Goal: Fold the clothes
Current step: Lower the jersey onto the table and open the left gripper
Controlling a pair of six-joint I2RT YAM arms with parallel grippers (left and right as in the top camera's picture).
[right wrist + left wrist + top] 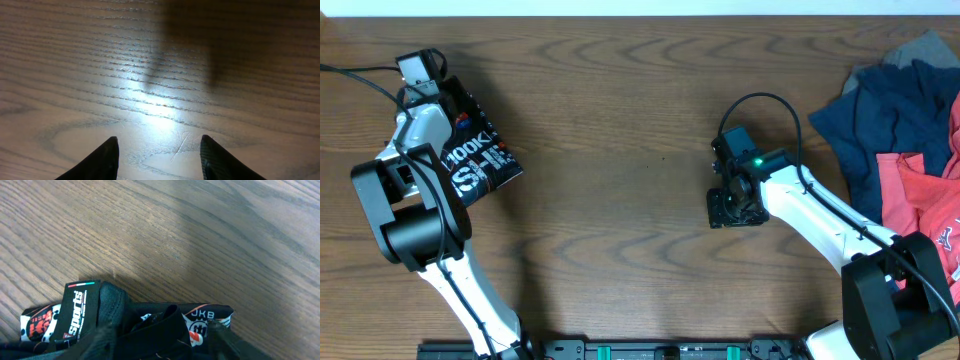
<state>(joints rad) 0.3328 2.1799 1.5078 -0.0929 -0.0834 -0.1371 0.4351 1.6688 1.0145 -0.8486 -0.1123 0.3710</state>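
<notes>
My left gripper [157,347] sits low over the folded black sports jersey with white lettering and orange lines [485,165]. In my left wrist view the black cloth bunches up between my dark fingers [232,342]. I cannot tell whether they are clamped on it or only resting around it. A black tag with white "sports" lettering [75,312] stands up at the left end of the bundle, and a white "JKB" print [202,314] shows toward its right end. The jersey lies on the left side of the brown wood-grain table [620,120], partly hidden under my left arm.

My right gripper [160,160] hangs over the middle of the table, right of centre. Its two black fingertips [107,155] stand apart with only bare wood between them, holding nothing.

Farther right, at the table's edge, lies a loose heap of clothes. A navy garment [890,120] lies on the far side, a grey one [920,50] peeks out beyond it, and a coral-red one [920,200] lies nearer. It is well apart from my right gripper.
</notes>
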